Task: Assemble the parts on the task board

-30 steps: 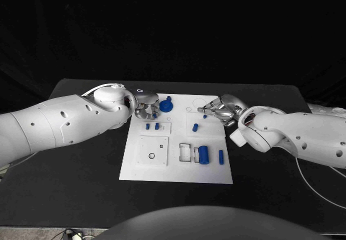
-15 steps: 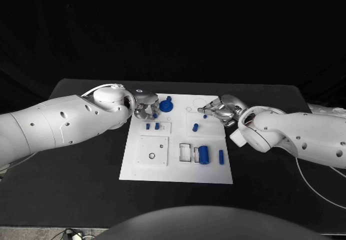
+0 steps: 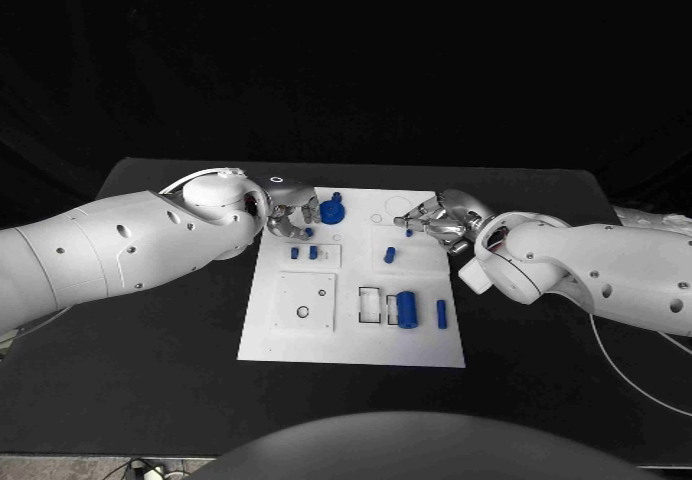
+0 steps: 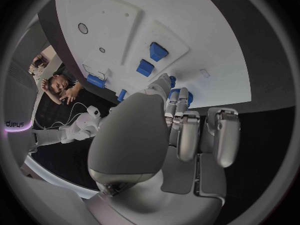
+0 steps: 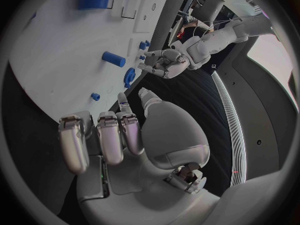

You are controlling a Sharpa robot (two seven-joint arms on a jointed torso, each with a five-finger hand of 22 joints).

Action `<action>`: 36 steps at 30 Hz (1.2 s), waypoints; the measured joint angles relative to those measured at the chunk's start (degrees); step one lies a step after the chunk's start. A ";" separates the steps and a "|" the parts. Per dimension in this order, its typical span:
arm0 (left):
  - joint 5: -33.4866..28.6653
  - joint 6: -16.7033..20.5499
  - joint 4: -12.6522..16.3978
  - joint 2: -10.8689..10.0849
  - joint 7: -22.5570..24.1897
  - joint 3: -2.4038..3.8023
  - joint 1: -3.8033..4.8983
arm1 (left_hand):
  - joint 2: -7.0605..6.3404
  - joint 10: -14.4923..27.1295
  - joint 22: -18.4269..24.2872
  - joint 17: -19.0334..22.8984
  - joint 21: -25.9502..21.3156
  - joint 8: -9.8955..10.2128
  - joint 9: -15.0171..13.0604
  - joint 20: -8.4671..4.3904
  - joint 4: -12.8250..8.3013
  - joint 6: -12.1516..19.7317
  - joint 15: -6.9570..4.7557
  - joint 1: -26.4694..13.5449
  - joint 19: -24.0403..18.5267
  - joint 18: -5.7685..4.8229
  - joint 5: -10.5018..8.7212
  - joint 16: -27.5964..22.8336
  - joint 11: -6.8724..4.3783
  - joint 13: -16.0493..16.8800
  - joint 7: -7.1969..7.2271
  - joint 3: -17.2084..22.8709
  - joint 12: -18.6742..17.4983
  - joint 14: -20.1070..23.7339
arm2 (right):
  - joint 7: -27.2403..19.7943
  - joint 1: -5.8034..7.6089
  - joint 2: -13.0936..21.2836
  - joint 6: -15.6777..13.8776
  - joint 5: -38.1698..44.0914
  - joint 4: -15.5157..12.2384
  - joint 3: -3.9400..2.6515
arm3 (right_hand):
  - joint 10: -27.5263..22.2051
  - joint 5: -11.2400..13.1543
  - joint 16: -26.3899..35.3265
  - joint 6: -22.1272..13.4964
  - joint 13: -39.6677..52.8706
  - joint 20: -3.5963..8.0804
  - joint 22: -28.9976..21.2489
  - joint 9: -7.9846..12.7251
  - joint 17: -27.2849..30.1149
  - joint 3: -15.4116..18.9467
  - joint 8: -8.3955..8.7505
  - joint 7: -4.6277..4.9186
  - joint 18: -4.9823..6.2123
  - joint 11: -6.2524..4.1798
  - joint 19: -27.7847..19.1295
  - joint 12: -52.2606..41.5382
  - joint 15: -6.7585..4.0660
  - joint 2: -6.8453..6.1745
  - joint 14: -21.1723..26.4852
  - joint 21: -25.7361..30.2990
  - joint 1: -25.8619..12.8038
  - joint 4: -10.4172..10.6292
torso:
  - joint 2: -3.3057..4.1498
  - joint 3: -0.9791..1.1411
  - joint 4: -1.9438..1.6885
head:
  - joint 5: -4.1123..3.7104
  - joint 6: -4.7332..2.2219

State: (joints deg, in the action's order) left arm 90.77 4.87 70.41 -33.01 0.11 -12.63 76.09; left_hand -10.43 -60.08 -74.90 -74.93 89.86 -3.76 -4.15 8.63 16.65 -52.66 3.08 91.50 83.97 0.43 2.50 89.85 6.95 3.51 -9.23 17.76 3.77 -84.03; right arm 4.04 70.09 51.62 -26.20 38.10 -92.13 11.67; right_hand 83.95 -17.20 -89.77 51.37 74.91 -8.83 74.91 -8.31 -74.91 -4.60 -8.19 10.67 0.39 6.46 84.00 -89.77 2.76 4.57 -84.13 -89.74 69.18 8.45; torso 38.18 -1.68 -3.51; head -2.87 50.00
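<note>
The left hand [image 3: 293, 215], fingers loosely curled and holding nothing, has edged off the small blue peg, apparently leaving it seated on the board [image 3: 355, 330].

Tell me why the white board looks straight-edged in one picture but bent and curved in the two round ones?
Head view: an ordinary lens, so the task board shows straight edges against the dark table. Left wrist view: a fisheye lens bows the board's edges, and the left hand looms large in the middle. Right wrist view: the same bending, with the right hand large up close.
</note>
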 measured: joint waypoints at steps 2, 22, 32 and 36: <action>0.00 0.54 0.11 -0.13 0.23 0.00 0.00 | -0.36 0.32 0.00 0.00 0.00 0.00 0.08 0.00 0.02 0.27 0.00 -0.61 0.00 0.01 0.00 0.00 -0.09 0.00 -0.27 -0.82 0.00 0.00 | 0.00 0.00 0.00 0.05 -0.04 0.00 0.00 | 0.00 0.00 0.00 0.00 0.00 0.00 0.00 0.00 0.00 0.00 0.00 0.00 0.00 0.00 0.00 0.00 0.00 0.00 0.00 0.00 0.00 0.00 | 0.00 0.00 0.00 | 0.02 0.00; -8.40 13.90 5.86 -6.61 8.40 1.20 1.33 | 0.54 -2.70 0.00 0.01 0.00 -0.87 -0.27 0.00 0.37 -2.75 -0.03 -14.46 0.00 0.00 0.16 0.00 -0.83 0.32 -0.19 -15.39 1.91 0.03 | -1.78 0.44 0.47 -2.22 -0.30 -0.60 0.04 | 0.00 0.00 0.00 0.00 0.00 0.00 -0.01 0.01 0.00 0.49 -0.22 0.00 0.00 0.00 0.00 0.00 0.00 -0.30 0.00 0.00 0.30 0.17 | -0.03 0.02 -0.06 | 0.09 0.00; -30.42 24.73 7.18 -8.25 17.32 0.69 1.08 | 3.14 -4.73 0.00 0.02 0.00 -0.87 -0.35 -0.03 0.25 -4.63 -0.85 -18.61 0.02 0.00 2.31 0.00 -1.62 0.31 0.58 -17.68 2.67 -0.02 | -3.18 4.33 1.44 -3.56 0.36 -1.84 -0.06 | -29.24 1.95 0.00 -2.88 -17.08 0.54 0.03 0.24 -0.03 -0.73 -0.44 -1.39 0.00 -1.42 0.11 39.77 -0.95 -0.61 0.09 0.00 4.23 1.71 | -0.02 -0.09 -0.42 | 0.12 -0.40; -37.94 28.34 7.61 -8.34 20.43 0.56 0.11 | 4.38 -4.73 0.00 0.02 0.00 -0.87 -0.34 -0.43 0.19 -4.77 -0.85 -18.30 0.01 0.00 4.84 0.00 -1.63 0.25 0.44 -19.29 2.67 -0.02 | -2.95 4.85 1.89 -3.30 3.14 -1.87 -0.03 | -31.75 5.36 0.00 -2.41 -32.68 0.76 0.03 0.24 -0.04 -2.26 -0.88 -1.63 0.00 -1.68 -0.09 56.54 -0.95 -1.57 0.09 0.00 6.52 3.22 | 0.01 -0.30 -0.94 | -0.41 -0.63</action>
State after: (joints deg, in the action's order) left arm 52.83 33.21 78.01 -41.35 20.54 -12.06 76.20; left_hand -6.05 -64.81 -74.90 -74.91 89.86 -4.63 -4.49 8.20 16.84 -57.43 2.23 73.20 83.98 0.43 7.34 89.85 5.32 3.76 -8.79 -1.53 6.44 -84.05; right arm 1.09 74.94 53.51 -29.50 41.24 -94.00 11.64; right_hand 52.20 -11.84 -89.77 48.96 42.23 -8.07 74.95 -8.07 -74.95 -6.87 -9.07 9.03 0.38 4.78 83.90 -33.24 1.81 3.00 -84.03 -89.74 75.69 11.66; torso 38.19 -1.98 -4.45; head -3.28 49.38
